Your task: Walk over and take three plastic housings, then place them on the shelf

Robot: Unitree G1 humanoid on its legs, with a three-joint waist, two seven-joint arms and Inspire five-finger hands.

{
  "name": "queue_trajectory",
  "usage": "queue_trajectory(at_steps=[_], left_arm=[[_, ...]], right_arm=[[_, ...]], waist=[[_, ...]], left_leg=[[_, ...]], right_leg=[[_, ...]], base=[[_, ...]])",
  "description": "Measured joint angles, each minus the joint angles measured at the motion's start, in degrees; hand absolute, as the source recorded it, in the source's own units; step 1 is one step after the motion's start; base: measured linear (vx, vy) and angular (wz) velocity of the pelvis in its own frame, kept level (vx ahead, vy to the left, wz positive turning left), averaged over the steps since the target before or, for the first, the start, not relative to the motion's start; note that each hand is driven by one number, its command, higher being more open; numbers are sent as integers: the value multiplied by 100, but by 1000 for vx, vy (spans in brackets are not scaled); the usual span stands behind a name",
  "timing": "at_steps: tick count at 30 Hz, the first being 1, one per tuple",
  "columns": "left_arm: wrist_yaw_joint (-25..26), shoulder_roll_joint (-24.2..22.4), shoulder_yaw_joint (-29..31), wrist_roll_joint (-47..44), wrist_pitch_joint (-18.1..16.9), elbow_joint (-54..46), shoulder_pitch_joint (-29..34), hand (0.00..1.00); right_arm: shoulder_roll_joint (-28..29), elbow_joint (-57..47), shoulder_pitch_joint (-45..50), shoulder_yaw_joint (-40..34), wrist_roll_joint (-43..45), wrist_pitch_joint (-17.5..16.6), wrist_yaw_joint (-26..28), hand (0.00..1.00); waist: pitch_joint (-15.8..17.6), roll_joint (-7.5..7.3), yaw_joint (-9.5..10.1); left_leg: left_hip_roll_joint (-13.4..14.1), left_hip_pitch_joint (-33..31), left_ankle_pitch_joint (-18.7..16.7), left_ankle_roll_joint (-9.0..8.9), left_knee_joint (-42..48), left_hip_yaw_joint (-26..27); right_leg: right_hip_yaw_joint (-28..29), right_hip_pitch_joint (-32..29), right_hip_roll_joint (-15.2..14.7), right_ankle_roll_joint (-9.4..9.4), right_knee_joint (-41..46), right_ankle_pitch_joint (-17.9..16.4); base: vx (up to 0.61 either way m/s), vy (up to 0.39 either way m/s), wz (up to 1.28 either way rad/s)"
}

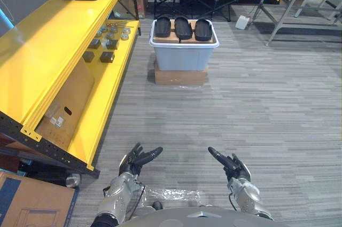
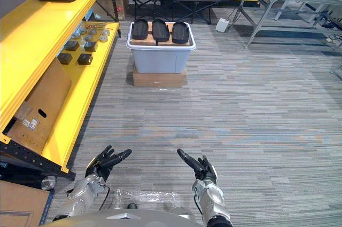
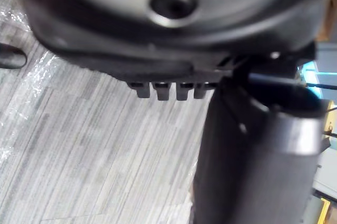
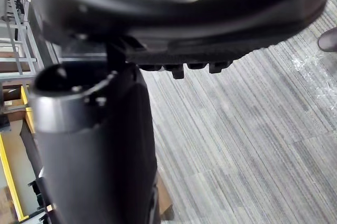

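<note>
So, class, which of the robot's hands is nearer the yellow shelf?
Left. The left hand hangs just right of the yellow shelf; the right hand is farther right, over the floor.

Left hand (image 1: pixel 134 162) and right hand (image 1: pixel 233 166) are both raised low in front, fingers extended and relaxed, thumbs pointing inward, holding nothing, well apart.
</note>
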Motion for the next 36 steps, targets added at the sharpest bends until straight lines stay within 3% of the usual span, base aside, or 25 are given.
queue_trajectory(at_steps=[31,34,36], left_arm=[[-107,-23,0,-211,-15,-91,210,100],[-230,-22,4,-474,-14,-187,221,100],[-284,-13,4,-434,-11,-495,163,100]], right_arm=[[-5,-299,214,93,-211,-113,-143,100],[-2,-474,227,140,-220,-112,-216,100],[5,-627,272,164,-220,-112,-283,100]], waist=[[45,99,5],[68,110,14],[141,-45,-5]], left_leg=[[44,14,-37,-31,22,220],[49,-17,-131,-34,31,319],[-11,-318,-396,43,467,291]], right_leg=[[278,-142,20,-31,159,-21],[407,-415,-39,-61,598,-216],[459,-898,-296,-45,1535,-621]], base=[[-2,2,-4],[-36,37,-19],[-38,30,7]])
